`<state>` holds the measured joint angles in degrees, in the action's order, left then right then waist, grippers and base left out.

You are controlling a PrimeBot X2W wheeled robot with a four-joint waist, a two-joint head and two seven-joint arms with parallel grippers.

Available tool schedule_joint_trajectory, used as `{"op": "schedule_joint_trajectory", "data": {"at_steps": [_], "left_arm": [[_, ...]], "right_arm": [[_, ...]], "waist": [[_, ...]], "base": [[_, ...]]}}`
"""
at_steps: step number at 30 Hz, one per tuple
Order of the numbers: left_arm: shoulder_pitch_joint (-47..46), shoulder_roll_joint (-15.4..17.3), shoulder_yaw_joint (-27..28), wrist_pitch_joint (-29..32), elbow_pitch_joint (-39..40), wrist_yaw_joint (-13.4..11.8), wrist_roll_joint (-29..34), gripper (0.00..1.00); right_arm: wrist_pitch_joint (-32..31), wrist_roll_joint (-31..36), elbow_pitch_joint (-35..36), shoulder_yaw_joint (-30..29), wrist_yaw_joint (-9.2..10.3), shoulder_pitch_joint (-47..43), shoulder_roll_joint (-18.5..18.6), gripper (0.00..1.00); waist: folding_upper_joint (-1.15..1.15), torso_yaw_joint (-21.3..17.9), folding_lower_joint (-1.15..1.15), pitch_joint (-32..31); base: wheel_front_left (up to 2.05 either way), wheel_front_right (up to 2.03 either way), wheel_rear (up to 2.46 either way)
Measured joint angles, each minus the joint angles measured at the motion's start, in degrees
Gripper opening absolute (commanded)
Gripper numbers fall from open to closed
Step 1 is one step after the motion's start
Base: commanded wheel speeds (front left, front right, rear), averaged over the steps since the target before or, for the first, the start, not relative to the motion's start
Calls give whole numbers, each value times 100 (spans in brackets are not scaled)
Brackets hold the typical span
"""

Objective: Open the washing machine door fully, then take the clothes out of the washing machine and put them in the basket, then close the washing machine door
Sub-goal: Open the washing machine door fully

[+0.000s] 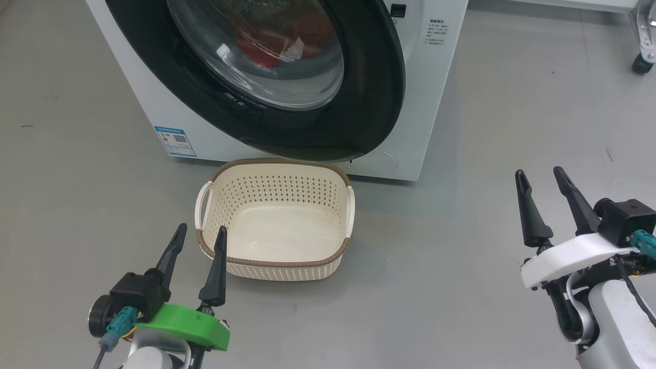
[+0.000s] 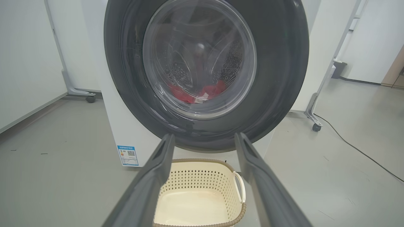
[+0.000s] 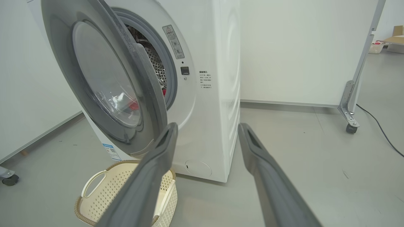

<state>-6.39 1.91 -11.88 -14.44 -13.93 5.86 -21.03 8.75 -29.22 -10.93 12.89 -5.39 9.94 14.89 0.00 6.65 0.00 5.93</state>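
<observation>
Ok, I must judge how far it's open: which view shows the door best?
The right wrist view: it sees the door from the side, ajar, with a gap to the drum mouth. The head and left wrist views face its front, so the gap is hidden.

Blue sticker (image 1: pixel 175 141) and small print (image 1: pixel 436 32) on washing machine (image 1: pixel 441 113), illegible

Both hands (image 1: pixel 199 231) (image 1: pixel 540 174) apparently open, empty.
</observation>
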Motion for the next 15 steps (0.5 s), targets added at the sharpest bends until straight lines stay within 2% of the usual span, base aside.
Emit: {"op": "schedule_joint_trajectory", "data": {"at_steps": [15], "left_arm": [[57, 0, 12, 0, 14, 2, 97, 100]], "right_arm": [[65, 0, 57, 27, 1, -103, 0, 100]], "waist": [[0, 49, 0, -27]], "base": [[0, 0, 0]]}}
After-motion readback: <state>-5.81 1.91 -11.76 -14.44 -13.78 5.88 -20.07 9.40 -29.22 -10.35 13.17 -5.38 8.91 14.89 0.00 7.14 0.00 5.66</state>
